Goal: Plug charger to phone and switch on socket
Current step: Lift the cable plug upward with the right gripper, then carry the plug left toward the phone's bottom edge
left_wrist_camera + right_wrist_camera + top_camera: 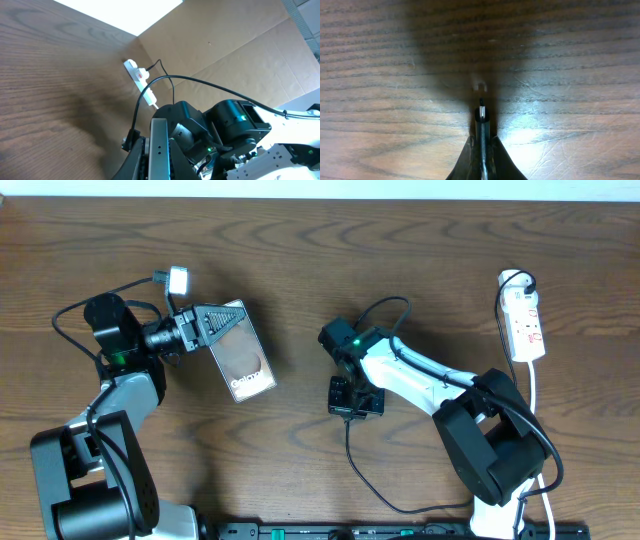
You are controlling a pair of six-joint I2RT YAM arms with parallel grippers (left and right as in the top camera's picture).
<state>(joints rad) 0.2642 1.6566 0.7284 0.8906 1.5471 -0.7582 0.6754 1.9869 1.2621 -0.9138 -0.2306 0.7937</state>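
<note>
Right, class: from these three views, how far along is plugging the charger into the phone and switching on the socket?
Done: the left gripper is shut on the phone, and the right gripper pinches the charger by its plug tip. In hand: joining the two, which are held well apart. Left: plugging in, then switching on the socket, which lies far from both grippers.

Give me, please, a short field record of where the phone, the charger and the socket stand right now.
left gripper: shut on the phone, at the left of the table
right gripper: shut on the charger, plug tip sticking out past the fingers
plug and phone: apart, not yet joined
socket: far right, neither gripper near it
switch: too small to tell
</note>
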